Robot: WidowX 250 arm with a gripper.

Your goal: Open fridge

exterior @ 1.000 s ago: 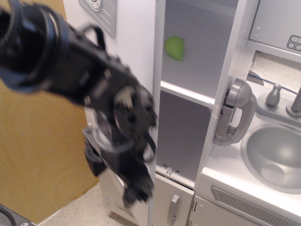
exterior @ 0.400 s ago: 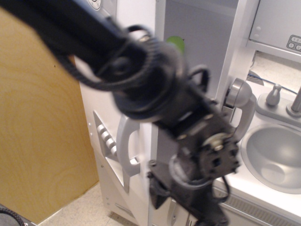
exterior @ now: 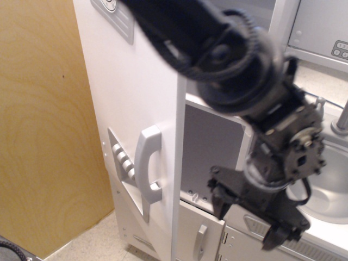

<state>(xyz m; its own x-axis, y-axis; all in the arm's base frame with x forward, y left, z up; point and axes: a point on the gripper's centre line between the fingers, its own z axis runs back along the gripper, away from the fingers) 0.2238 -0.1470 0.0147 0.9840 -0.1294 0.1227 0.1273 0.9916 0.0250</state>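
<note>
Clearly, the tall white toy fridge [exterior: 130,109] is standing at frame left with its large door swinging open, showing its curved grey handle [exterior: 148,164] and white interior shelf [exterior: 209,106]. Right of it, the black robot gripper [exterior: 280,236] is hanging blurred; I cannot tell its jaws' spread.

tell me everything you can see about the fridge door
The fridge door is a tall, white panel, plastic-looking, swung open so its outer face points toward the camera. Low down it carries a curved vertical handle and, left of that, a recessed dispenser panel with raised buttons. Behind its edge the grey interior and a white shelf show. The gripper hangs to the right, not touching it.
</note>
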